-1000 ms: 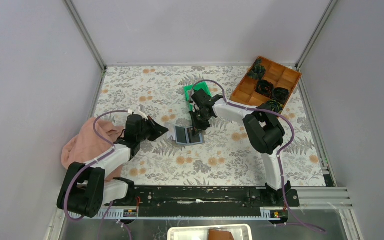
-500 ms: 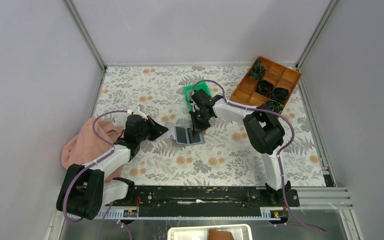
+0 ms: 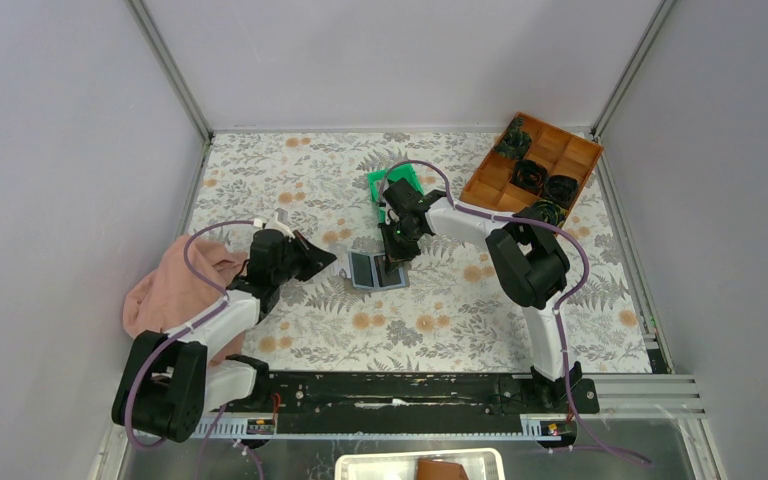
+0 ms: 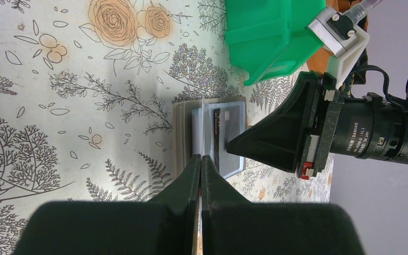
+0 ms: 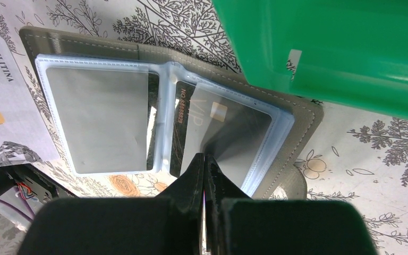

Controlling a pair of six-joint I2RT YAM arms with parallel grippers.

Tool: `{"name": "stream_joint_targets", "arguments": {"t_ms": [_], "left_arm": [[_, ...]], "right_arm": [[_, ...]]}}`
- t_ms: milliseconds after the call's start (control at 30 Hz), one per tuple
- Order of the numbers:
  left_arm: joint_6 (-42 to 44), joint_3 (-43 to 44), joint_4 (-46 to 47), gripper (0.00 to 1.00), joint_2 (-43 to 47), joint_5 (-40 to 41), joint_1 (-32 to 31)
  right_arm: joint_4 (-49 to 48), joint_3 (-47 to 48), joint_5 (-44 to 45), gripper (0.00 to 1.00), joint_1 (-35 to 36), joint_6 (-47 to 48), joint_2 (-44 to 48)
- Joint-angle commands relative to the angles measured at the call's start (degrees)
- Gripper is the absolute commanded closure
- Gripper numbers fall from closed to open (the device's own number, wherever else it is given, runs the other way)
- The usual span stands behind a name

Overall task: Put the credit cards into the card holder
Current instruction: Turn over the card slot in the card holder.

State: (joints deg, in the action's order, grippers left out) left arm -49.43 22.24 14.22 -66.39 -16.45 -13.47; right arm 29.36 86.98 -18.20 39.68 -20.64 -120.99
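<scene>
The card holder [image 3: 364, 270] lies open on the flowered table, grey cover [image 5: 85, 42] underneath and clear sleeves facing up. A dark credit card [image 5: 183, 122] marked VIP sits in its right sleeve. My right gripper [image 5: 204, 155] comes down onto that side, shut, pressing on the clear sleeve, which lies flat under it. My left gripper [image 4: 201, 158] is shut on a silvery credit card [image 5: 5, 106], seen edge-on [image 4: 202, 127] in the left wrist view, with its far end at the holder's left edge [image 4: 183, 133]. From above, the left gripper [image 3: 335, 266] is just left of the holder and the right gripper [image 3: 392, 265] over it.
A green plastic bin [image 3: 392, 185] stands right behind the holder, close to the right wrist [image 5: 340, 48]. A brown compartment tray [image 3: 535, 165] with dark parts sits at the back right. A pink cloth [image 3: 175, 290] lies at the left beside the left arm.
</scene>
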Motion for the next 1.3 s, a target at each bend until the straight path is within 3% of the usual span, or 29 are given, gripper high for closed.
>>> {"name": "stream_joint_targets", "arguments": {"t_ms": [0,1267], "left_arm": [[-0.55,-0.31,3.31,1.0,-0.81,0.9,-0.33],[-0.31,1.08,1.89,1.0,0.29,1.9,-1.08]], "right_arm": [[0.74,-0.93,-0.35,1.0,0.04,0.34,-0.78],[0.88,-0.47,-0.7,1.0,0.05,0.61,-1.05]]}}
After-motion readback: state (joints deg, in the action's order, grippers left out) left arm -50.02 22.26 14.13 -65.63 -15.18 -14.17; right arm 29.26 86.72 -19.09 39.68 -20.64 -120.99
